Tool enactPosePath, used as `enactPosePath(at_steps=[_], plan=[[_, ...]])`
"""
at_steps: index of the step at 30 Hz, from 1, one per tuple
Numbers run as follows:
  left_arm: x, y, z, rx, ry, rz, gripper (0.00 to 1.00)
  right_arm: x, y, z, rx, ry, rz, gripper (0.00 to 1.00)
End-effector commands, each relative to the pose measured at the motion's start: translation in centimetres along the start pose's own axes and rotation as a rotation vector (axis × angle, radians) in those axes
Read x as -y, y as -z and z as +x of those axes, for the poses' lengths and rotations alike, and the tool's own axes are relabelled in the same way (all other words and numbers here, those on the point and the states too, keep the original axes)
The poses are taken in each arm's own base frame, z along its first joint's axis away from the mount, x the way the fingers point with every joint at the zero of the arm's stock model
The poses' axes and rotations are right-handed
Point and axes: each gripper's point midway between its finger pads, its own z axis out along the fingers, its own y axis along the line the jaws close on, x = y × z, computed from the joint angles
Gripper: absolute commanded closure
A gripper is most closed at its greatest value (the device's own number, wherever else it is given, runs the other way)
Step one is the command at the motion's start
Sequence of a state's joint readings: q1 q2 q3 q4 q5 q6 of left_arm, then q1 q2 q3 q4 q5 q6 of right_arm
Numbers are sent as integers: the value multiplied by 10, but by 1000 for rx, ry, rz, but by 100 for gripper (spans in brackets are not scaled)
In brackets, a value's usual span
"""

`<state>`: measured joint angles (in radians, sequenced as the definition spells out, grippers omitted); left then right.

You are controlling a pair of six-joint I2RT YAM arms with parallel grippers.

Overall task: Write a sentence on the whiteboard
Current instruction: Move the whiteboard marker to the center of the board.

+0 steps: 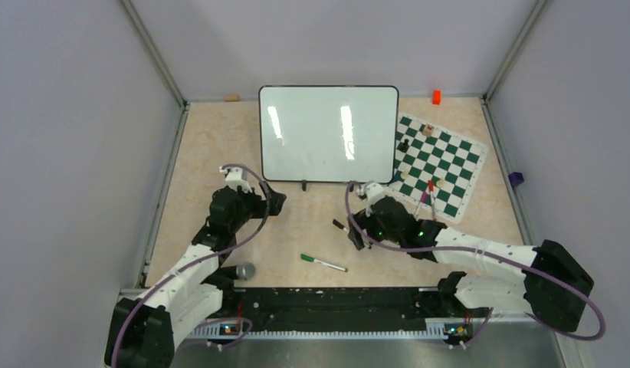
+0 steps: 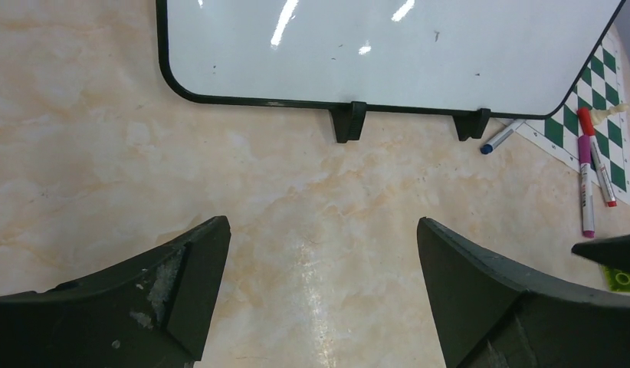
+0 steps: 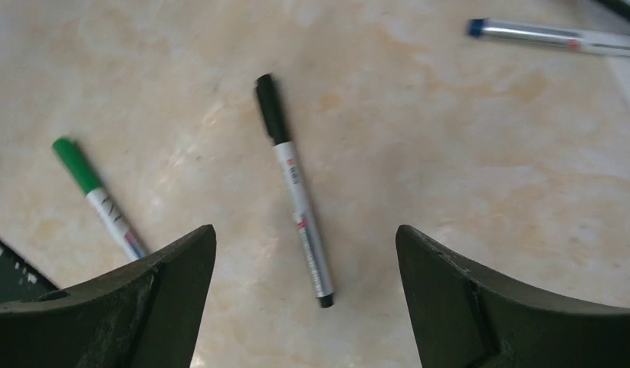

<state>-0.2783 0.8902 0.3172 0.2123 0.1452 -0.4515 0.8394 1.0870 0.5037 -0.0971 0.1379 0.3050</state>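
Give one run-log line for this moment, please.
whiteboard: blank | left gripper: open, empty | right gripper: open above black-capped marker

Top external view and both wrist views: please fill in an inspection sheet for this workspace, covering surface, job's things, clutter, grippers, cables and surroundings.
Surface: beige marbled table; no spills seen.
Job's things: whiteboard rests on two black feet, with only specks on its face and no writing. The black marker lies on the table.
Clutter: green marker, blue marker, pink marker, red marker, chess mat with a few pieces, orange block, grey round thing.
Grippers: left gripper open and empty; right gripper open over the black marker.
Cables: purple cable looped along each arm.
Surroundings: grey walls.
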Motion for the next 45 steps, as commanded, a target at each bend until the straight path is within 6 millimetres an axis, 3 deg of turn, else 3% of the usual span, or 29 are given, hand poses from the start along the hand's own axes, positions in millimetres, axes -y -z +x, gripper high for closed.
enactPosePath(at_steps=[1, 4, 8, 15, 23, 26, 32, 39, 45], plan=[[10, 4, -18, 75, -42, 41, 4, -68, -1, -1, 12, 210, -168, 15], [9, 8, -22, 93, -41, 33, 4, -96, -6, 25, -56, 326, -219, 19], [8, 13, -24, 118, -42, 24, 4, -111, -12, 42, -86, 348, -274, 26], [7, 16, -27, 139, -42, 19, 4, -116, -14, 52, -96, 381, -299, 31], [7, 14, -25, 130, -41, 21, 5, -124, -12, 78, -173, 467, -294, 33], [6, 14, -24, 128, -40, 20, 5, -121, -12, 86, -196, 486, -264, 49], [10, 12, -22, 124, -41, 45, 5, -120, -13, 83, -183, 481, -226, 98], [15, 8, -19, 99, -36, 75, 5, -120, -18, 62, -123, 402, -191, 100], [16, 8, -17, 101, -25, 86, 6, -115, -54, 34, -121, 344, -106, 100]])
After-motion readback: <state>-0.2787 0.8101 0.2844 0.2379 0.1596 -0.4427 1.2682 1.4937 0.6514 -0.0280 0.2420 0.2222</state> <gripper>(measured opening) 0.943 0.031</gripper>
